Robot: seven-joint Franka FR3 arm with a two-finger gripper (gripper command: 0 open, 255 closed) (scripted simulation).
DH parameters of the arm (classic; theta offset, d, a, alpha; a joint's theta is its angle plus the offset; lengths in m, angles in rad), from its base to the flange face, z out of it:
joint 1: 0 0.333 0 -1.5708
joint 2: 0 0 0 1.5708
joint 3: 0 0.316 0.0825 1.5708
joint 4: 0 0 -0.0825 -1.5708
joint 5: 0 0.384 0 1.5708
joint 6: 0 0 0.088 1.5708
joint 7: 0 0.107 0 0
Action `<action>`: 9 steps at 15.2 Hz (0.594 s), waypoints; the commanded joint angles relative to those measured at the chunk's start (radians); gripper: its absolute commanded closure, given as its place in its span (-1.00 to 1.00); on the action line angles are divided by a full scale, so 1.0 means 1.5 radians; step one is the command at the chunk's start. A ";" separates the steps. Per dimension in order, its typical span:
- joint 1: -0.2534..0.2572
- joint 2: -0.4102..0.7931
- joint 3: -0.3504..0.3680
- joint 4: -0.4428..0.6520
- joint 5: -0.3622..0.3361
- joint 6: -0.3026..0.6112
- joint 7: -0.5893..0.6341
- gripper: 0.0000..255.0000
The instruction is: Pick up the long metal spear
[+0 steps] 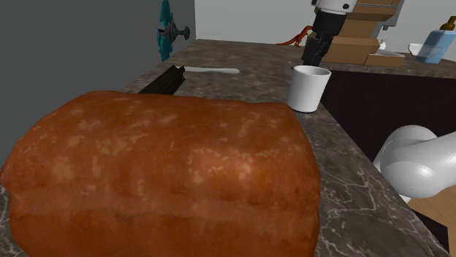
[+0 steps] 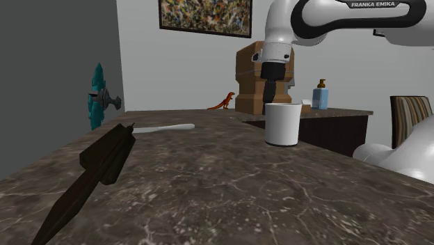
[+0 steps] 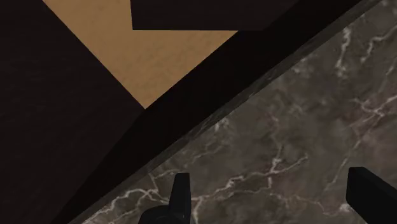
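A long dark spear-like thing (image 2: pixel 90 170) lies on the marble counter (image 2: pixel 229 188), its thick end toward the wall; in the shoulder view the spear (image 1: pixel 165 80) pokes out from behind the loaf. A slim white utensil (image 2: pixel 167 128) lies just beyond it. My black gripper (image 2: pixel 270 96) hangs over the counter's far edge behind a white cup (image 2: pixel 283 124), well away from the spear. In the wrist view the gripper (image 3: pixel 273 200) is open, fingers (image 3: pixel 181 196) apart over bare marble at the counter's edge, with nothing between them.
A big brown loaf (image 1: pixel 168 175) sits close to the shoulder camera and hides much of the counter. The white cup (image 1: pixel 308 87) stands near the gripper (image 1: pixel 314 55). Cardboard boxes (image 1: pixel 358 44), a blue bottle (image 2: pixel 320 95), a red toy dinosaur (image 2: pixel 224 101) and a teal ornament (image 2: pixel 97 104) stand around.
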 commanded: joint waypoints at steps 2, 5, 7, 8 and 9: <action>0.000 0.003 0.018 0.000 0.011 -0.001 0.030 -1.00; -0.001 0.018 0.070 0.009 0.046 -0.002 0.120 -1.00; -0.002 0.035 0.105 0.021 0.067 -0.001 0.180 -1.00; -0.004 0.045 0.122 0.028 0.078 -0.001 0.209 -1.00; -0.005 0.056 0.139 0.037 0.087 0.001 0.239 -1.00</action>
